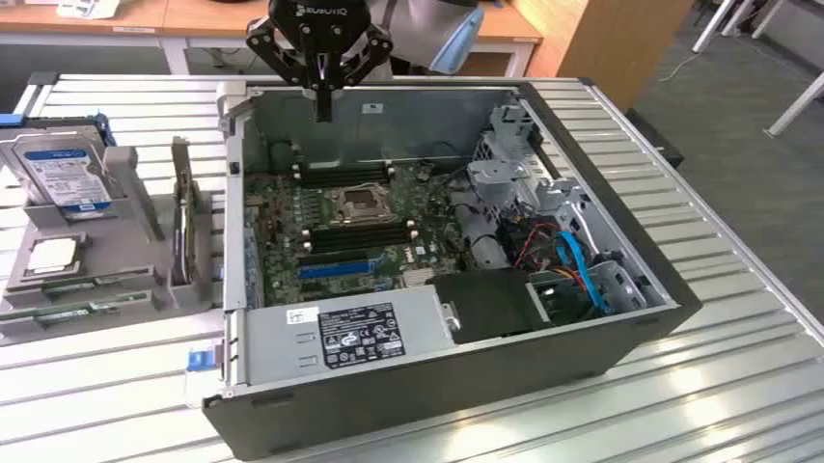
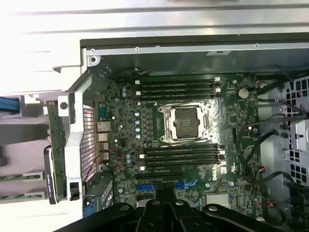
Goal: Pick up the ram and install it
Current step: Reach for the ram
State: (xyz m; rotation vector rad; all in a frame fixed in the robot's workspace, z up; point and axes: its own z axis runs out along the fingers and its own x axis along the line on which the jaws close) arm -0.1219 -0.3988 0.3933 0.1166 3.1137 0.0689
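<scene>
Above the computer case (image 1: 489, 386), the jaws hang closed, gripping nothing.

Gripper (image 1: 323, 108) — jaws together (vertical, downward)

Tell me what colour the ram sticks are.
Green. The ram sticks show best in the exterior view.

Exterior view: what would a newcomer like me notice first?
The open computer case sits in the middle, its green motherboard exposed. The black gripper hangs shut above its far wall. On the exterior view's left, a blue-labelled hard drive stands in a grey rack with ram sticks.
</scene>
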